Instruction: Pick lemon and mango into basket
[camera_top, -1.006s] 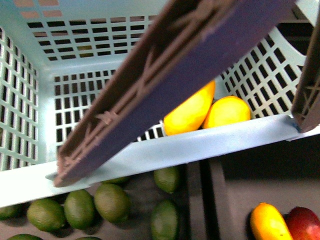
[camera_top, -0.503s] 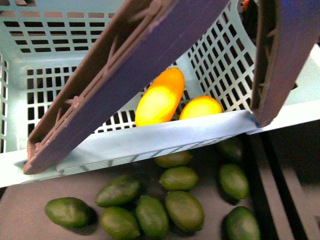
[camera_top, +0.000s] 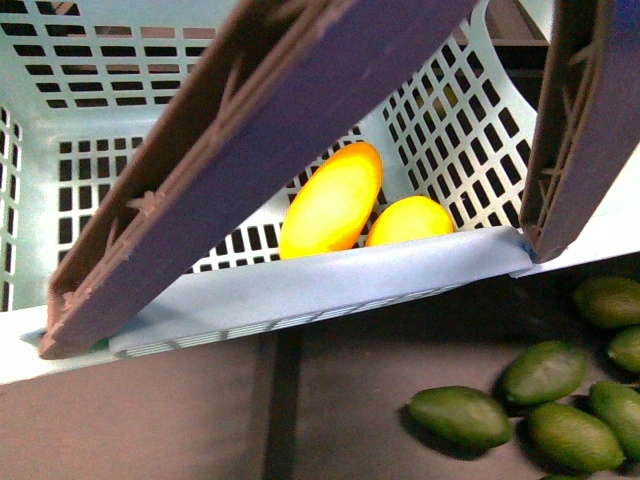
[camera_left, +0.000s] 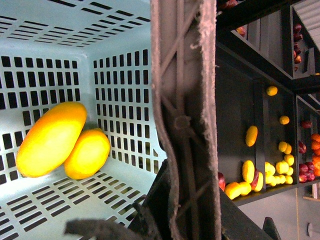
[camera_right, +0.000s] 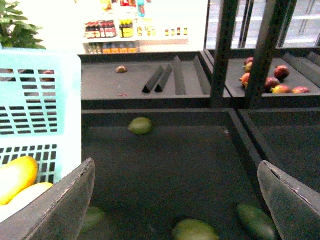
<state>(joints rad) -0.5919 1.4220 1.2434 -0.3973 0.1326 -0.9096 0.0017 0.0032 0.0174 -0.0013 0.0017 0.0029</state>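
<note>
the front view is being shifted sideways across the display compared with a second ago; the green avocados (camera_top: 462, 416), earlier spread beneath the basket's near rim, are now being seen only at the lower right, and a bare stretch of dark shelf (camera_top: 150, 420) is being shown under the rim instead; the basket (camera_top: 330, 280) itself is being kept in much the same place in the view, which suggests it is being carried along rather than set down; the mango (camera_top: 332, 201) and the lemon (camera_top: 408, 220) are being held in the same corner, touching each other, with only slight resettling against the slotted wall.

the meaning for the task is being judged as follows: both fruits are already lying inside the basket, so the picking is being regarded as complete, with only the carrying away or release remaining.

the left gripper is not being shown directly; in the left wrist view the brown handle (camera_left: 185, 120) is filling the frame right at the camera, so a grip on it is being presumed, but it cannot be told whether the jaws are closed; the mango (camera_left: 50, 139) and lemon (camera_left: 88, 153) are lying below and apart from it on the basket floor.

the right gripper (camera_right: 175, 200) is being held spread and empty over the shelf, just beside the basket's outer wall (camera_right: 40, 100); the fruits are lying on the far side of that wall.
</note>
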